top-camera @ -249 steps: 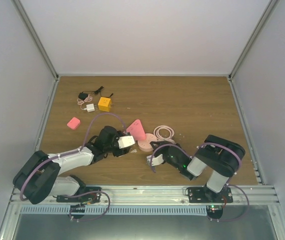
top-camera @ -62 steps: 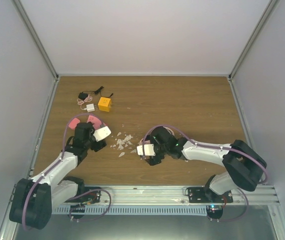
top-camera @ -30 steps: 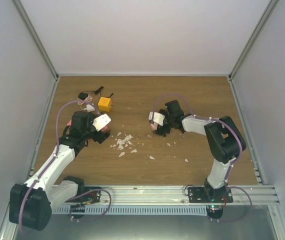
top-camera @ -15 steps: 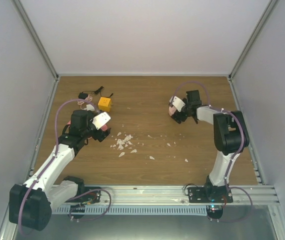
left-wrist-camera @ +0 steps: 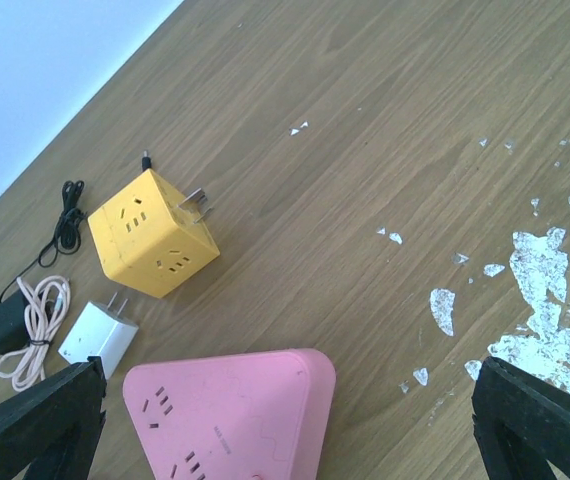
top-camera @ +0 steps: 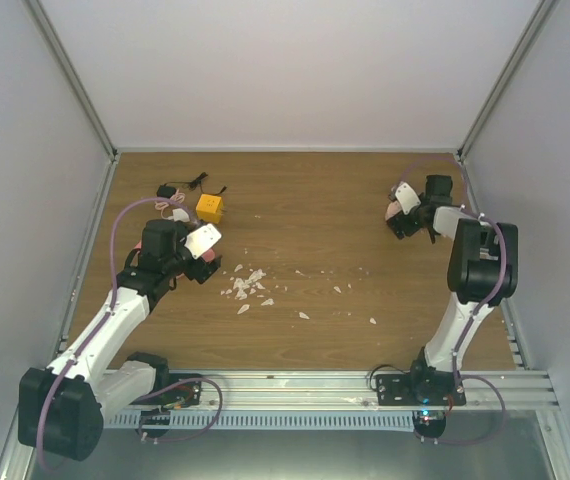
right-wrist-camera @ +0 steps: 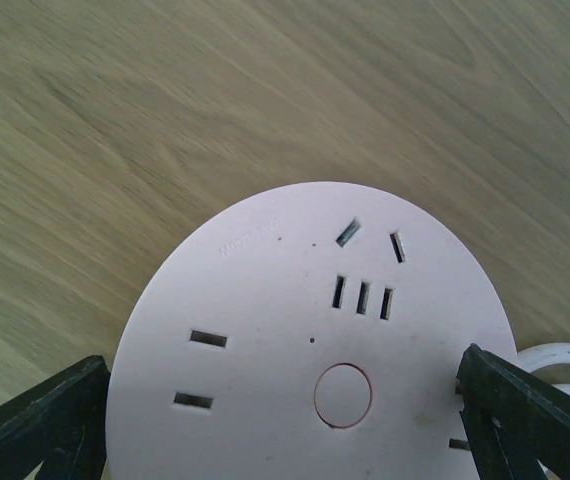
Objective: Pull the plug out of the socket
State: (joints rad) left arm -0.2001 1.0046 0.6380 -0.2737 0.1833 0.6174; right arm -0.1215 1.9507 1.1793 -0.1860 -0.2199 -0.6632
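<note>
Standing at the rig, I note the left gripper poised above the table's left side, its jaws spread wide and touching nothing. The socket, a pink rounded triangle, lies flat on the wooden table between those fingers, slots facing up. Just beyond it sit a yellow cube adapter and a white charger. White flakes lie scattered to its right. The right gripper, near the table's far right corner, pinches a round pink outlet disc across its width. A white cable shows beside the disc.

Socket, yellow cube, charger, cables crowd far-L, flakes mid-table, ctr-back wood open
</note>
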